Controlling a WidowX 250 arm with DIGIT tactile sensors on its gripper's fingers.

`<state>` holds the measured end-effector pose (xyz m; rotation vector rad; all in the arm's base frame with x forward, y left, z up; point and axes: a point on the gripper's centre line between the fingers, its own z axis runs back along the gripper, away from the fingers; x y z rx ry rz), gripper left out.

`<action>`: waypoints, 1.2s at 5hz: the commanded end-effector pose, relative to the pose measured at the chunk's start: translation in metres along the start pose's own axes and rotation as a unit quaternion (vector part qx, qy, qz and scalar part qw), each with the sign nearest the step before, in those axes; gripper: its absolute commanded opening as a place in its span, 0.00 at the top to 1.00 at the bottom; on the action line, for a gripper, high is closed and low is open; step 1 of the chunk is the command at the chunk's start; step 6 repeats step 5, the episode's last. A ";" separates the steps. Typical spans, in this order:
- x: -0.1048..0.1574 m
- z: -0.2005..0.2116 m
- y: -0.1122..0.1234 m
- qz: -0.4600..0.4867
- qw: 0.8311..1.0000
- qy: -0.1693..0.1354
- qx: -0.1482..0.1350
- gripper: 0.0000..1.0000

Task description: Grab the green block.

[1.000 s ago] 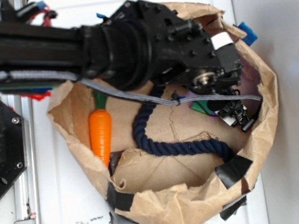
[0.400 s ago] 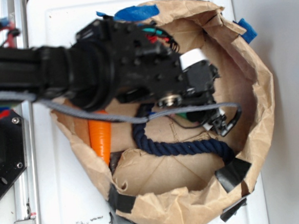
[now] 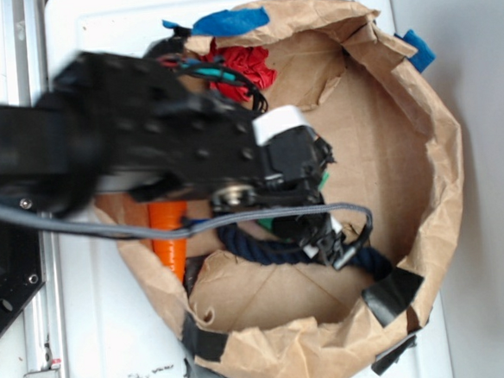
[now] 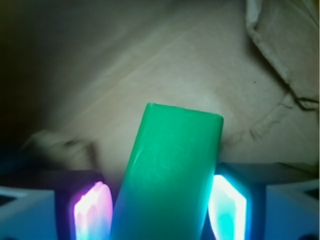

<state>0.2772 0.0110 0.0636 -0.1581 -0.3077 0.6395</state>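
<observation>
Exterior: your gripper (image 3: pixel 329 240) hangs inside the crumpled brown paper bag (image 3: pixel 430 142), patched w/ black tape, sitting on the white worktop (image 3: pixel 124 336). The bulky black arm blocks most of the bag's left side. Only slivers of the green block (image 3: pixel 323 180) show by the wrist, just above the fingers. Twisted navy rope (image 3: pixel 247 245) runs under and to the left of the fingers; the orange toy carrot (image 3: pixel 169 238) is further left, half hidden by the arm. Red crumpled item (image 3: pixel 244 68) well above, at the bag's rim.

Wrist: the fingers (image 4: pixel 227 207) pinch the green block (image 4: pixel 170 175) btw glowing pads, smooth flat rectangle w/ rounded corners, tilted slightly right. Creased brown paper lies beyond.
</observation>
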 end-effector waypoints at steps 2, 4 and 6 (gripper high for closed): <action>0.004 0.097 -0.010 -0.102 0.989 0.103 -0.002 1.00; 0.007 0.108 0.001 -0.102 0.990 0.075 0.061 1.00; 0.006 0.106 0.001 -0.124 0.989 0.052 0.066 0.52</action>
